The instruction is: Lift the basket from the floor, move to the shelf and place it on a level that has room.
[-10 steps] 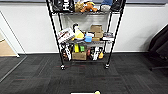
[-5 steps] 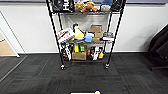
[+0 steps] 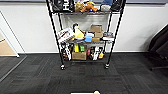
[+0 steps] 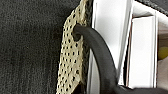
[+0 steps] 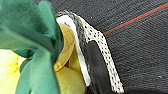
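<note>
Black wire shelf (image 3: pixel 85 35) ahead on carpet floor (image 3: pixel 82 77); basket (image 4: pixel 71 50) near both wrists; pincer state: cannot tell.

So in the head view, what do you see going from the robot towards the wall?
Carpet → rack wheels → cardboard box on the lowest tier → white wall.

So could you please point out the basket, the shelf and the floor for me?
basket (image 4: pixel 68 55): left wrist view, on its cream lattice side.
shelf (image 3: pixel 53 27): head view, on its front left post.
floor (image 3: pixel 37 75): head view, on bare dark carpet.
</note>
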Tool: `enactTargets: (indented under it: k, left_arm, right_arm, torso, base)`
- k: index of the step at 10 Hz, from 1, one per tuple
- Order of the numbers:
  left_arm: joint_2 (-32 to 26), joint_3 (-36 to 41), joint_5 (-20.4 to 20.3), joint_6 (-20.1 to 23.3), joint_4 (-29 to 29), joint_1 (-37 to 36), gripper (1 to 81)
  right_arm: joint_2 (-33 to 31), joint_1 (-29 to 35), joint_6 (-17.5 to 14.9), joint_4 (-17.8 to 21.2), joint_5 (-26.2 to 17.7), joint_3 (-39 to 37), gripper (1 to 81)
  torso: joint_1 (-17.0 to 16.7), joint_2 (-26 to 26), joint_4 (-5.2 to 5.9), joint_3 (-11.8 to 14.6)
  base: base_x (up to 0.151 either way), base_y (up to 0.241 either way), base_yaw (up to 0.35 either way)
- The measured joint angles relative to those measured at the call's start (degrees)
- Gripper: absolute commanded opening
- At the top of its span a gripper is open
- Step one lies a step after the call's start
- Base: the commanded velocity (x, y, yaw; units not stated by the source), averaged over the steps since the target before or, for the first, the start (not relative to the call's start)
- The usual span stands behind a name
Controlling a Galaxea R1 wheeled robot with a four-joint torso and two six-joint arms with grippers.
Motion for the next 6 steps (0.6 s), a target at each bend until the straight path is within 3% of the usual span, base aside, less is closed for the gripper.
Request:
enactTargets:
  k: [6]
  left_arm:
    - [-3.7,3.9,1.5,-0.1,0.0,0.2,1.0]
  right_arm:
    - [-1.3,-0.9,0.0,1.0,-0.3,2.7,1.0]
  torso:
    - [0.0,0.0,0.0,0.0]
  base:
    - [0.0,0.0,0.0]
